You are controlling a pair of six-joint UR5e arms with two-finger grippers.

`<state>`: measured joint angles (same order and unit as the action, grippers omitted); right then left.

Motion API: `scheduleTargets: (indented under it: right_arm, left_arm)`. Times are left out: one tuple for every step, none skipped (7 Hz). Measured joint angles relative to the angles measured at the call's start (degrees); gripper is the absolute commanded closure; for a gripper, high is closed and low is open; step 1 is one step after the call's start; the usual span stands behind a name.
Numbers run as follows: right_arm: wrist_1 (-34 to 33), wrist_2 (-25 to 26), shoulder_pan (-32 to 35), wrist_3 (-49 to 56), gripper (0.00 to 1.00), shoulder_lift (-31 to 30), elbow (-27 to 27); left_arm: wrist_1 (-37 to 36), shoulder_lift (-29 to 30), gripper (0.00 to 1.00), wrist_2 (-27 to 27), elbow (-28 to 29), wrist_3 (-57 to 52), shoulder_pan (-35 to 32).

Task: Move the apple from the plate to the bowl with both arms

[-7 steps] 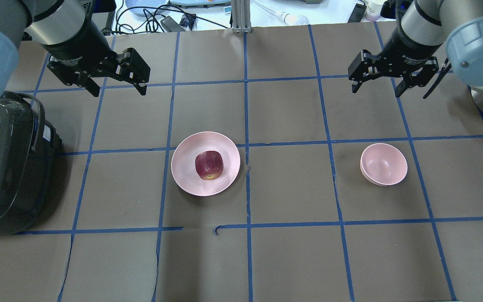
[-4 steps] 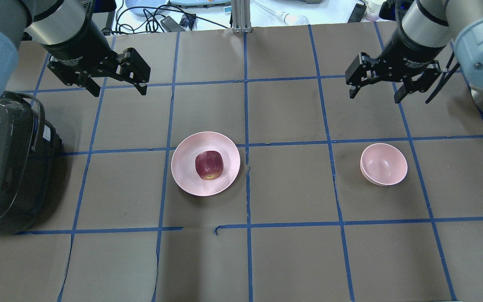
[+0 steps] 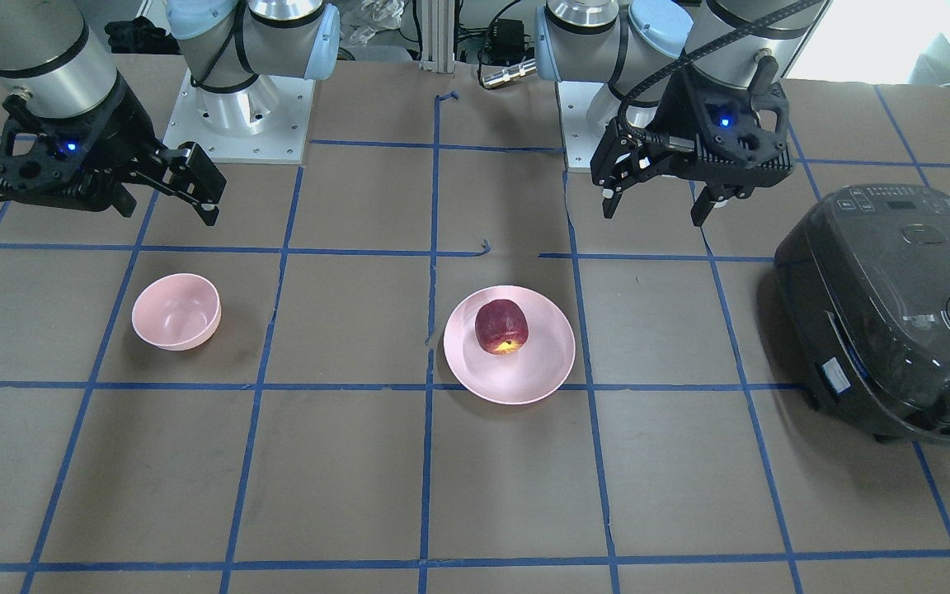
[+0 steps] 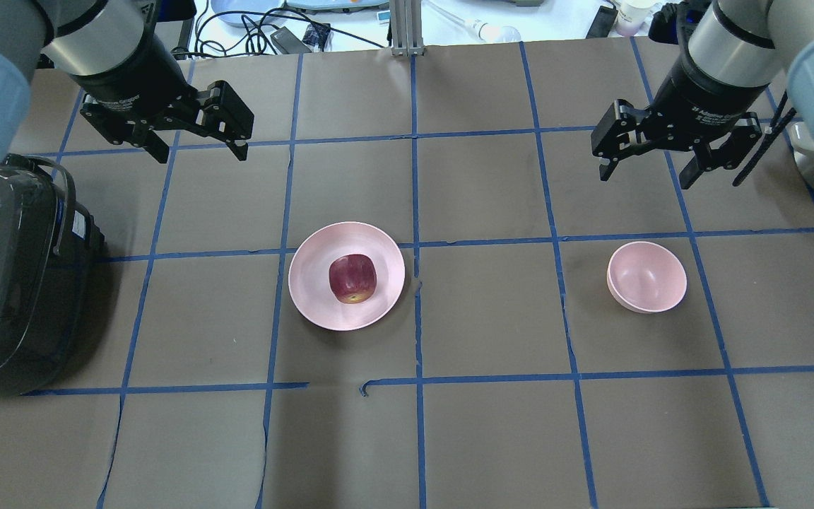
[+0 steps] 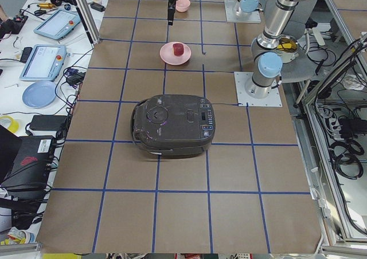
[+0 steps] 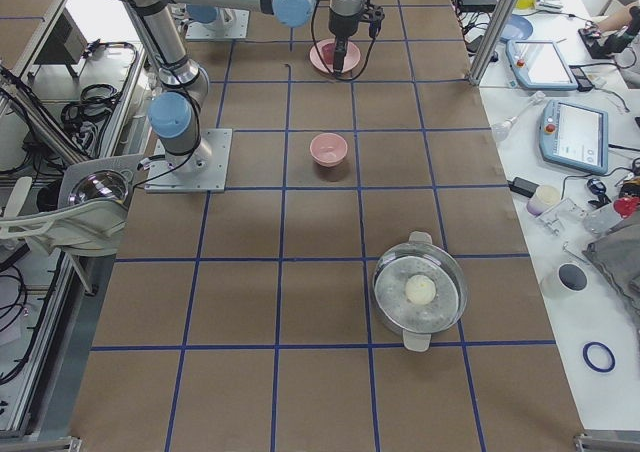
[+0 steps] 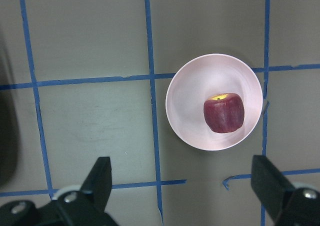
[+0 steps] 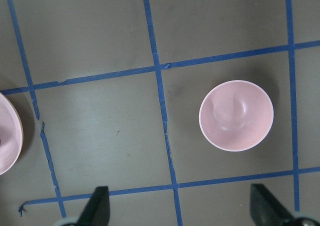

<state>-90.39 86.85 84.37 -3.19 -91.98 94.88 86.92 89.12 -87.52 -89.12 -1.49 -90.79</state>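
The dark red apple [image 4: 352, 278] with a yellow patch sits on the wide pale pink plate [image 4: 311, 291] near the table's middle; both also show in the left wrist view, apple [image 7: 223, 113] on plate [image 7: 187, 103]. The small pink bowl [image 4: 646, 276] stands empty to the right, and shows in the right wrist view [image 8: 236, 115]. My left gripper [image 4: 198, 150] is open and empty, high above the table behind and left of the plate. My right gripper [image 4: 646, 174] is open and empty, above the table just behind the bowl.
A dark rice cooker [image 4: 4, 276] stands at the table's left edge. A metal pot [image 6: 420, 292] with a lid stands far right. Blue tape lines grid the brown table cover. Cables and devices lie on the white bench beyond the far edge.
My right gripper has moved toward the near side, closer to the bowl, still open. The left gripper, apple, plate and bowl have not moved.
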Motion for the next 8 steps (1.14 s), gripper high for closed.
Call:
scheduleTargets:
  right_arm:
    - [0.18, 0.16, 0.00, -1.42, 0.00, 0.18, 0.23]
    - [0.25, 0.20, 0.00, -2.77, 0.00, 0.31, 0.34]
    - [0.33, 0.16, 0.01, -3.47, 0.00, 0.48, 0.45]
    - [0.42, 0.13, 0.00, -3.78, 0.00, 0.58, 0.60]
    - [0.50, 0.17, 0.32, -3.90, 0.00, 0.51, 0.71]
    - [0.59, 0.62, 1.62, -4.26, 0.00, 0.47, 0.78]
    - [0.61, 2.24, 3.45, -4.92, 0.00, 0.58, 0.81]
    - [0.40, 4.28, 4.55, -5.19, 0.00, 0.82, 0.81]
  left_arm:
    - [0.00, 0.00, 0.00, 0.04, 0.00, 0.00, 0.00]
    - [0.00, 0.00, 0.00, 0.06, 0.00, 0.00, 0.00]
    - [0.00, 0.00, 0.00, 0.06, -0.02, 0.00, 0.00]
    - [0.00, 0.00, 0.00, 0.09, -0.04, 0.02, 0.00]
    - [0.00, 0.00, 0.00, 0.10, -0.03, 0.06, 0.00]
    - [0.00, 0.02, 0.00, -0.04, -0.01, 0.06, 0.00]
    - [0.00, 0.22, 0.00, -0.31, -0.02, 0.05, -0.06]
    - [-0.05, 0.82, 0.00, -0.40, -0.36, 0.38, -0.23]
